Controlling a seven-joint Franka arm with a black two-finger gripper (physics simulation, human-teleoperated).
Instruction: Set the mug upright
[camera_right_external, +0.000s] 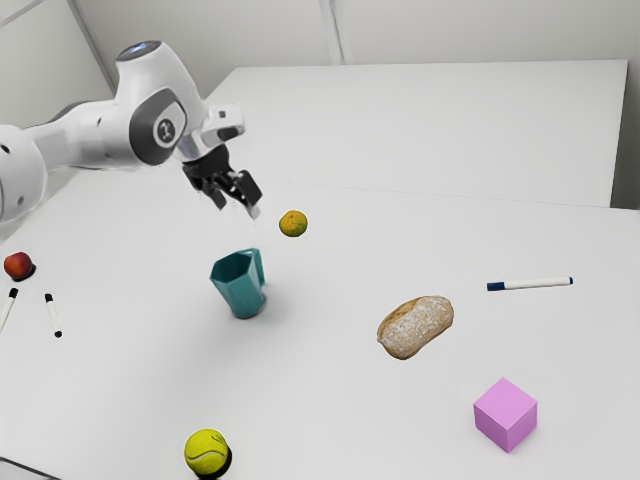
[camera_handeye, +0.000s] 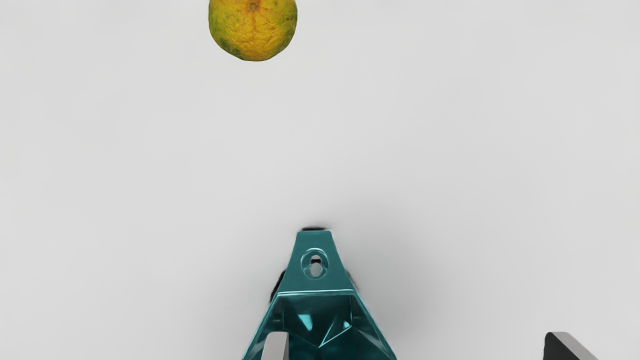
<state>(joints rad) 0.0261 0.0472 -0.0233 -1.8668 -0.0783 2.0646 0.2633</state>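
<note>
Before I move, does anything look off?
Nothing spilled. The teal faceted mug is mouth-up, but the open black two-finger gripper looks off-centre: in the wrist view one finger overlaps the mug, the other well aside.

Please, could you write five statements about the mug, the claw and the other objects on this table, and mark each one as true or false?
1. The claw is open and holds nothing. True.
2. The opening of the teal mug faces down to the table. False: it faces up, and the wrist view looks into it.
3. The tennis ball touches the pink cube. False: they lie well apart.
4. The marker with the dark blue cap lies toward the exterior view's right. True.
5. The tangerine is inside the mug. False: it lies on the table, apart from the mug.
</note>
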